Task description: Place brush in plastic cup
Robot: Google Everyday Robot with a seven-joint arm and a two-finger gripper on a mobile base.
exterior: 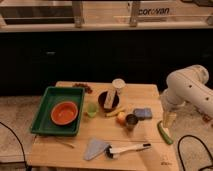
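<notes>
bench: wooden, before a dark counter, with many small things on it.
brush: lies flat near the front edge, just beside a grey cloth; nothing touches it.
plastic cup: stands upright just right of the green tray, well apart from the brush; no brush in it.
tool: hangs at the right side of the bench, spread, holding nothing.
progress: nothing is done yet; reaching, grasping, carrying and dropping all remain.

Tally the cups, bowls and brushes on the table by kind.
Cups: 3 (plastic cup, white cup, metal cup)
Bowls: 2 (orange bowl, black bowl)
Brushes: 1 (brush)
Total: 6
The gripper hangs beside the table's right edge.
</notes>
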